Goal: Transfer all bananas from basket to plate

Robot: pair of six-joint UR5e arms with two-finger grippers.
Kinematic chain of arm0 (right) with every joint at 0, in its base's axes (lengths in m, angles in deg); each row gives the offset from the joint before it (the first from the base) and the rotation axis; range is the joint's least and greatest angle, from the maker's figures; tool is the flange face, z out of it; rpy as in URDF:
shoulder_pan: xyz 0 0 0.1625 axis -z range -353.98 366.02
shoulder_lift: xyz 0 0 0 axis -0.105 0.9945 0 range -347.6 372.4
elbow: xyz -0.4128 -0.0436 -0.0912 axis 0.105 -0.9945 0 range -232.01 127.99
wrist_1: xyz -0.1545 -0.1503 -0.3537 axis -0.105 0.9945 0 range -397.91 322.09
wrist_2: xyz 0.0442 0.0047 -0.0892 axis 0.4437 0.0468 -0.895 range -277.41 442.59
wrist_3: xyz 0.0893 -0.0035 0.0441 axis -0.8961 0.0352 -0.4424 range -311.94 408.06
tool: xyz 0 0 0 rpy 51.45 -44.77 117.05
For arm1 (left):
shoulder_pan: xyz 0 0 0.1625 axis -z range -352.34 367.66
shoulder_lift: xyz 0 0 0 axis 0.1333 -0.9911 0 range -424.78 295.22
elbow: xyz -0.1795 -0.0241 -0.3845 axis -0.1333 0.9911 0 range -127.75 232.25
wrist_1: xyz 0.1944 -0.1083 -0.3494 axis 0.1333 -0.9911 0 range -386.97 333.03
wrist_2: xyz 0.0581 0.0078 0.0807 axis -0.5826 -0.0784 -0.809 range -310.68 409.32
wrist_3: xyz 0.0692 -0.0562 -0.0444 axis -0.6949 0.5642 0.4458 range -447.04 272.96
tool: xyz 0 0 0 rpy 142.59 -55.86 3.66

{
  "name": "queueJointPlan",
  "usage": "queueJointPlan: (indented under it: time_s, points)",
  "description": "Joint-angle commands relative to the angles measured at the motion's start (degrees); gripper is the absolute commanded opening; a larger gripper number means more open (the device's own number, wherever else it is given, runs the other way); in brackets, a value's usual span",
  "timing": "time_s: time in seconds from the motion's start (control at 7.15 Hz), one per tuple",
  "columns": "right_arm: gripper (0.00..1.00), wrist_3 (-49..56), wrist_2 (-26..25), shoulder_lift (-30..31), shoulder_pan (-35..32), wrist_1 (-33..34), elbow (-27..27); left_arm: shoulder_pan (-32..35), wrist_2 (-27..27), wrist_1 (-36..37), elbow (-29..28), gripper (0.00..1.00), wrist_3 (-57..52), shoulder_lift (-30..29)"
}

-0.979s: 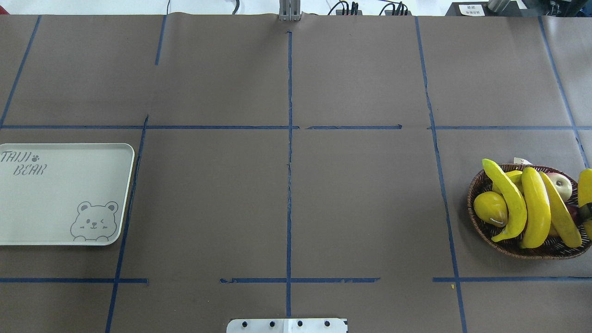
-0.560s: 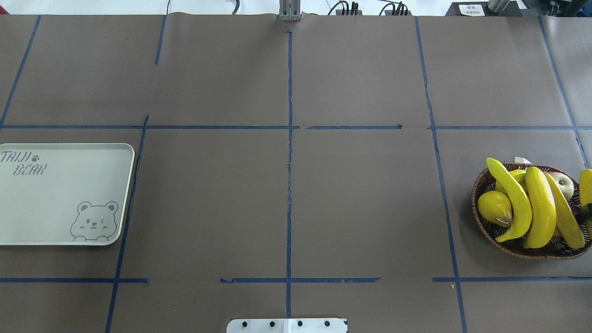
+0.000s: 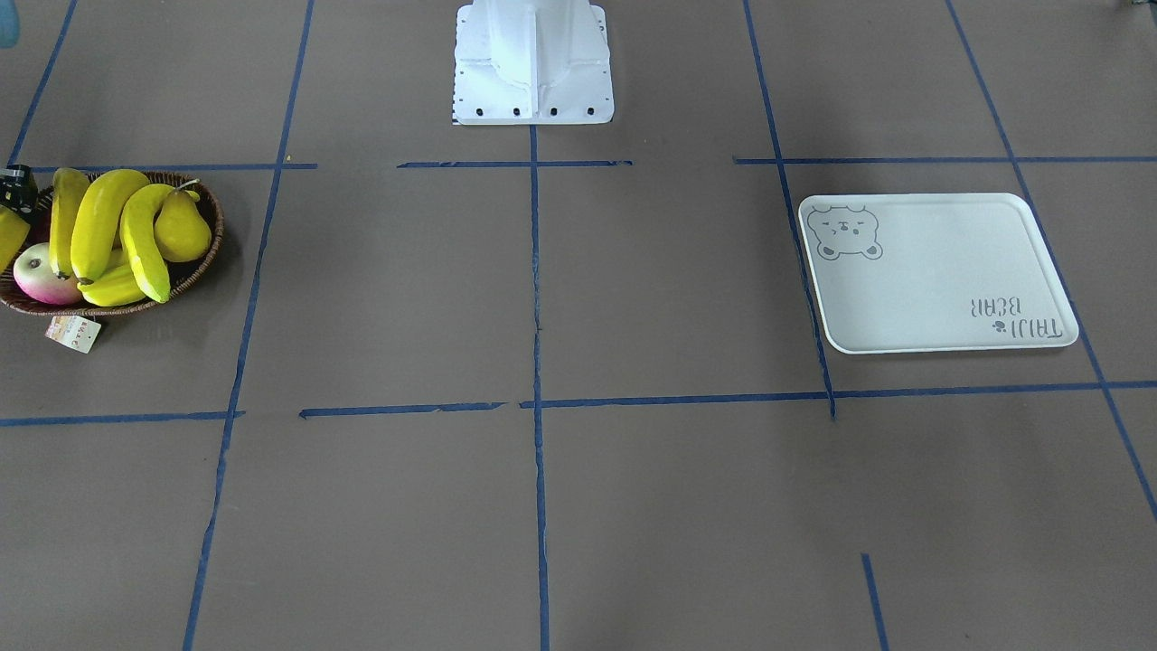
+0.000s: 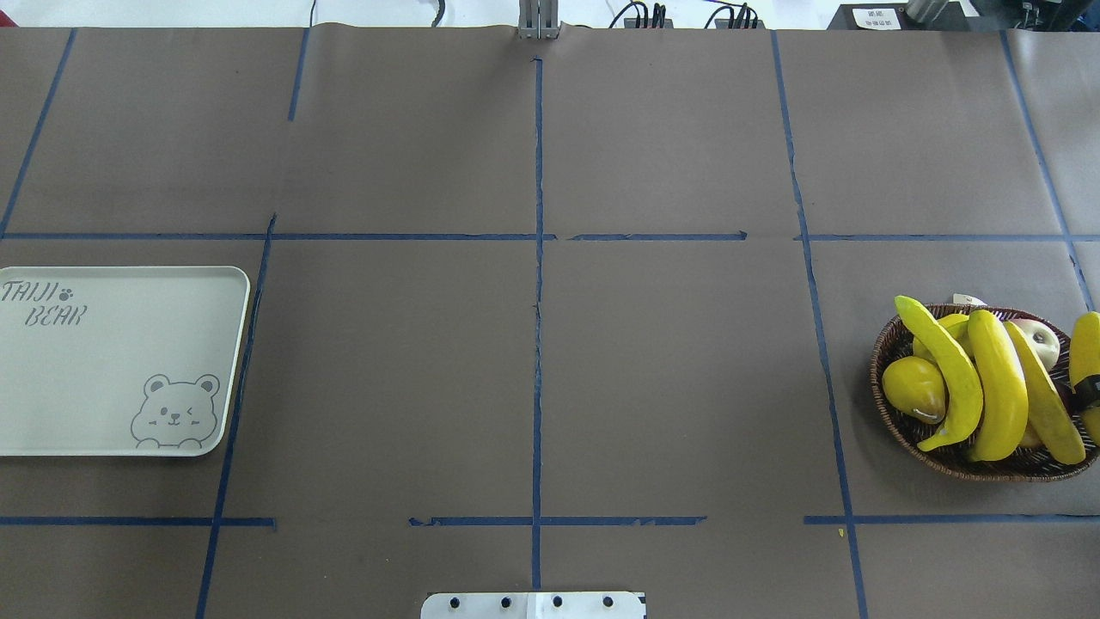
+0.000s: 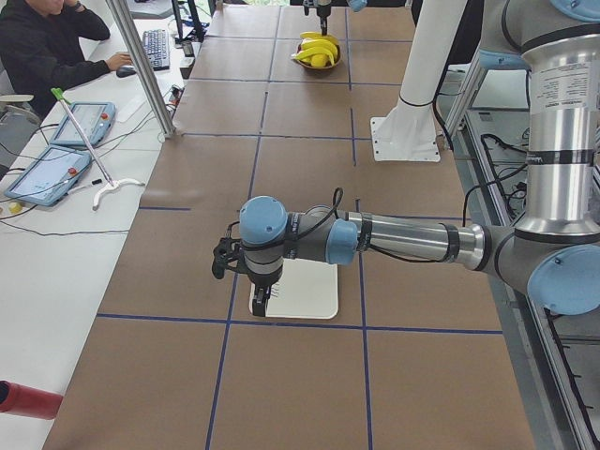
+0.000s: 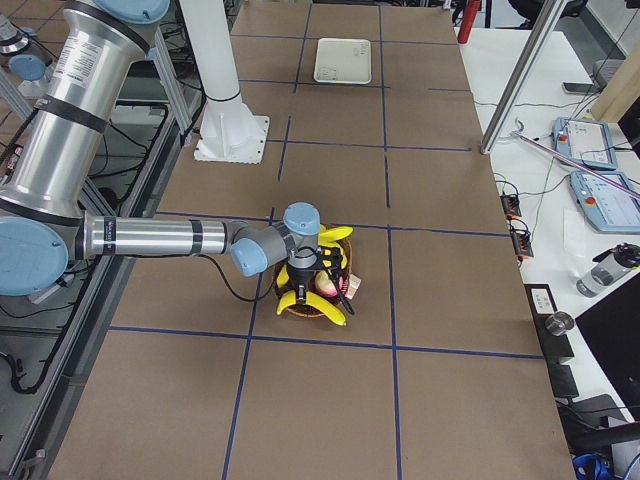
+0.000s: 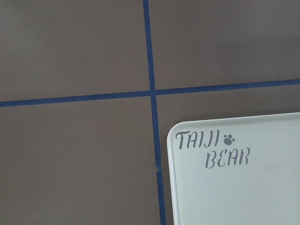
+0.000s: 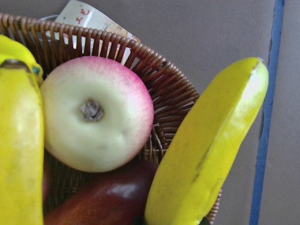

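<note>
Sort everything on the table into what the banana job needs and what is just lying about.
Job: bananas, basket, plate.

Lying about: yellow pear, pink-white apple, dark red fruit, paper tag on the basket.

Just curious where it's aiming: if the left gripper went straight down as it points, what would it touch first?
Likely the plate, near its lettered corner. The left gripper hangs over that edge, so it may instead meet the table just beside it; depth is unclear.
</note>
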Motion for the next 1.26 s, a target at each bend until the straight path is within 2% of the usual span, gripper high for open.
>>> queueJointPlan:
  time_s: [0.0, 0.56, 0.7, 0.98, 1.12]
  points:
    - [0.00, 0.33, 0.51, 0.18, -2.64, -0.04, 1.93, 0.00, 0.00, 0.09, -0.01, 1.00, 0.07, 0.00]
    - [0.00, 0.41, 2.26, 0.80, -9.15, 0.05, 7.64, 0.00, 0.09, 0.00, 0.07, 1.00, 1.47, 0.00]
    - [0.00, 0.33, 4.71, 0.80, -10.99, 0.14, 10.44, 0.00, 0.18, 0.00, 0.34, 1.00, 1.65, 0.00]
    - [0.00, -0.55, 12.95, -2.00, -13.82, 0.05, 13.10, -0.09, 0.53, -0.70, 3.31, 1.00, 7.94, -0.27]
    - [0.00, -3.51, 17.43, -5.23, -14.00, 0.05, 13.02, -0.17, 4.18, -0.88, 4.81, 1.00, 9.89, -0.27]
